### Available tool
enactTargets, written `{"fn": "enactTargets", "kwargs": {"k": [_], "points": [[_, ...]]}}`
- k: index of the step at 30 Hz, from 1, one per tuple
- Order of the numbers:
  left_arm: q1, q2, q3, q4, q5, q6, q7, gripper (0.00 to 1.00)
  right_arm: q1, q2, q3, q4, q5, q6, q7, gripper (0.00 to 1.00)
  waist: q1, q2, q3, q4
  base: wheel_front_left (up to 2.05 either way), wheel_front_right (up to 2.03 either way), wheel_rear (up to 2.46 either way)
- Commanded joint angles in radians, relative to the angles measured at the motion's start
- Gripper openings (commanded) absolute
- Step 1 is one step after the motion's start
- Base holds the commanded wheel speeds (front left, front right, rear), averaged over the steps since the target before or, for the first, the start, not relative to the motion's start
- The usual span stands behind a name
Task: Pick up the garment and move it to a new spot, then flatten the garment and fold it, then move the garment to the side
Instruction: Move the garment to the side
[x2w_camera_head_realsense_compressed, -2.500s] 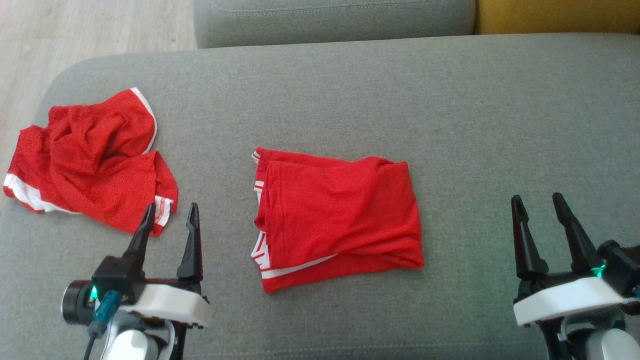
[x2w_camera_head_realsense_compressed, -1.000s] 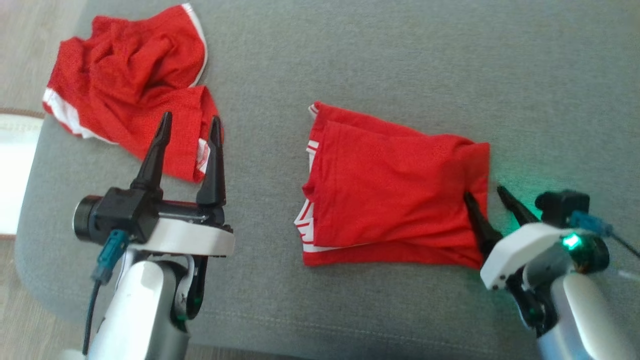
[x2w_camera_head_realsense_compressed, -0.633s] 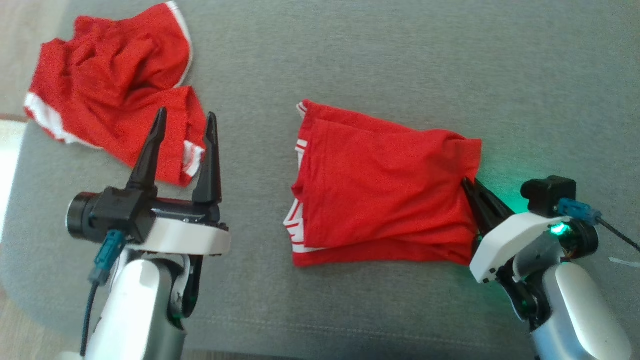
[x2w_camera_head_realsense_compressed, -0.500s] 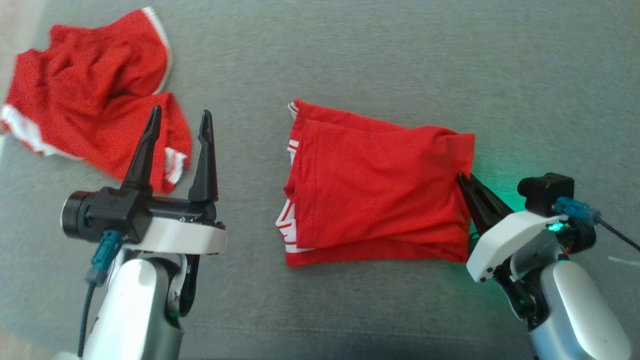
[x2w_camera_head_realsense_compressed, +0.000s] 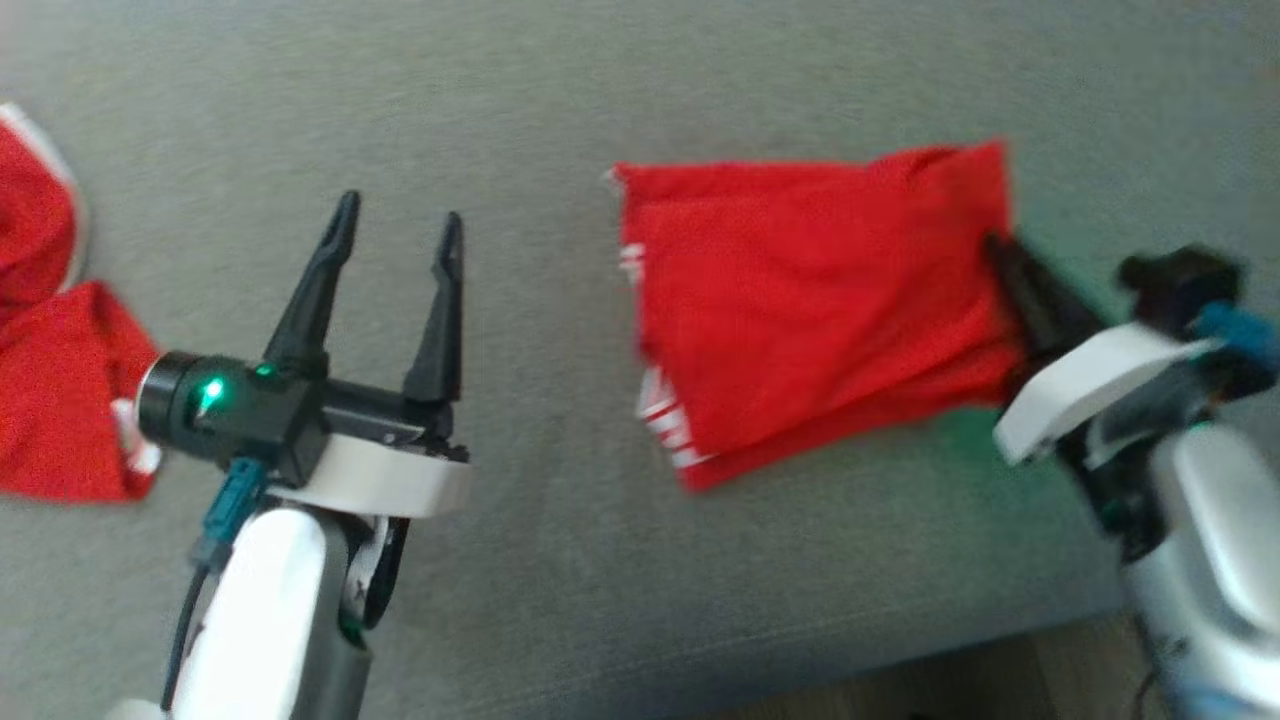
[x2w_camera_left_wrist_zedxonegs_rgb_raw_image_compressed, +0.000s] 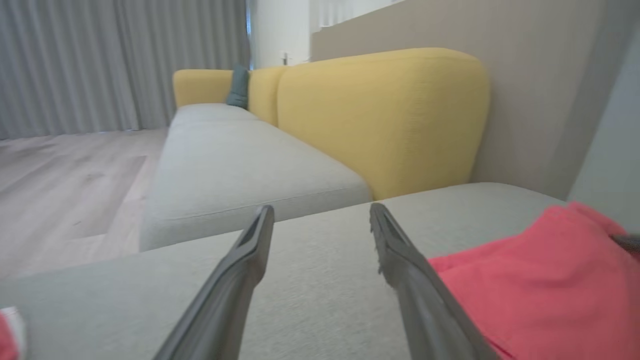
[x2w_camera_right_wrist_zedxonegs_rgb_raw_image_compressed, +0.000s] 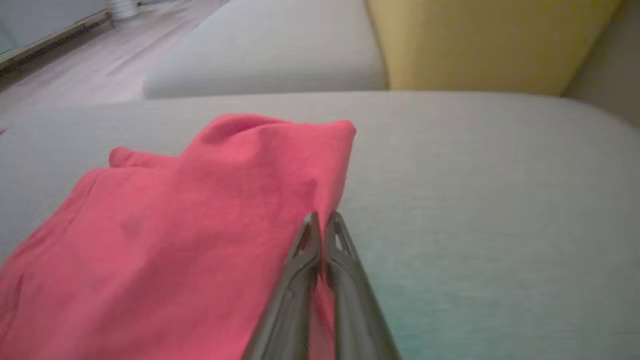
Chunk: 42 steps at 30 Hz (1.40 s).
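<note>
Right end effector clamped on garment edge; left end effector spread, empty; wrist view: yellow backrest.

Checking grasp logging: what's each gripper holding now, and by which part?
Right gripper is shut on the folded red garment, pinching its right edge. Left gripper is open, holding nothing.

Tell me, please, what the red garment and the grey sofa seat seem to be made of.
Red garment: thin, soft fabric with a matte finish, probably a light knit, since it creases and lies in loose folds. Sofa seat: grey woven upholstery cloth, matte, with a fine flecked texture. The exact fibres of either cannot be told.
</note>
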<state>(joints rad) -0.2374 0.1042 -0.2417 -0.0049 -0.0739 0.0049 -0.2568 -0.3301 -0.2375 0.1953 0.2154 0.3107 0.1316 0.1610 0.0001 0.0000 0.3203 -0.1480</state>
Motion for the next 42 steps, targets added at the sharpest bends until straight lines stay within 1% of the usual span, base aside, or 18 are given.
{"fn": "enactTargets", "kwargs": {"k": [1, 8, 15, 22, 31, 37, 38, 39, 40, 42], "points": [[-0.054, 0.018, 0.021, -0.041, 0.010, -0.006, -0.005, 1.00, -0.054, -0.039, -0.016, -0.026, 0.008, -0.001, -0.023, 0.00, -0.0001, 0.0000, 0.029, -0.053, 0.00, 0.00, 0.00], [-0.105, 0.026, -0.013, -0.044, 0.027, -0.030, -0.005, 1.00, -0.182, -0.151, -0.132, 0.006, -0.009, -0.001, -0.037, 0.00, -0.0001, 0.0000, 0.079, -0.093, 0.00, 0.00, 0.00], [-0.143, 0.030, -0.047, -0.058, 0.041, -0.047, -0.005, 1.00, -0.261, -0.213, -0.238, 0.019, -0.039, -0.001, -0.025, 0.00, -0.0001, 0.0000, 0.129, -0.092, 0.00, 0.00, 0.00], [-0.177, 0.034, -0.062, -0.073, 0.048, -0.052, -0.004, 1.00, -0.287, -0.218, -0.322, 0.020, -0.068, -0.001, -0.026, 0.00, -0.0001, 0.0000, 0.181, -0.088, 0.00, 0.00, 0.00], [-0.242, 0.035, -0.082, -0.092, 0.056, -0.061, -0.005, 1.00, -0.310, -0.204, -0.428, 0.102, -0.144, -0.001, -0.074, 0.00, -0.0001, 0.0000, 0.276, -0.065, 0.00, 0.00, 0.00], [-0.284, 0.038, -0.093, -0.095, 0.058, -0.068, -0.005, 1.00, -0.342, -0.179, -0.469, 0.157, -0.193, -0.001, -0.117, 0.00, -0.0001, 0.0000, 0.321, -0.049, 0.00, 0.00, 0.00], [-0.288, 0.038, -0.095, -0.094, 0.058, -0.068, -0.005, 1.00, -0.343, -0.174, -0.475, 0.164, -0.199, -0.001, -0.125, 0.34, -0.0001, 0.0000, 0.323, -0.047, 0.00, 0.00, 0.00], [-0.290, 0.037, -0.097, -0.094, 0.058, -0.068, -0.005, 1.00, -0.343, -0.169, -0.481, 0.172, -0.205, -0.001, -0.133, 0.63, -0.0001, 0.0000, 0.324, -0.044, 0.00, 0.00, 0.00], [-0.293, 0.034, -0.100, -0.094, 0.056, -0.067, -0.005, 1.00, -0.335, -0.153, -0.504, 0.179, -0.221, -0.001, -0.150, 1.00, -0.0001, 0.0000, 0.322, -0.038, 0.00, 0.00, 0.00], [-0.291, 0.032, -0.101, -0.091, 0.053, -0.065, -0.005, 1.00, -0.319, -0.131, -0.537, 0.184, -0.237, -0.001, -0.167, 1.00, -0.0001, 0.0000, 0.312, -0.035, 0.00, 0.00, 0.00]]}}
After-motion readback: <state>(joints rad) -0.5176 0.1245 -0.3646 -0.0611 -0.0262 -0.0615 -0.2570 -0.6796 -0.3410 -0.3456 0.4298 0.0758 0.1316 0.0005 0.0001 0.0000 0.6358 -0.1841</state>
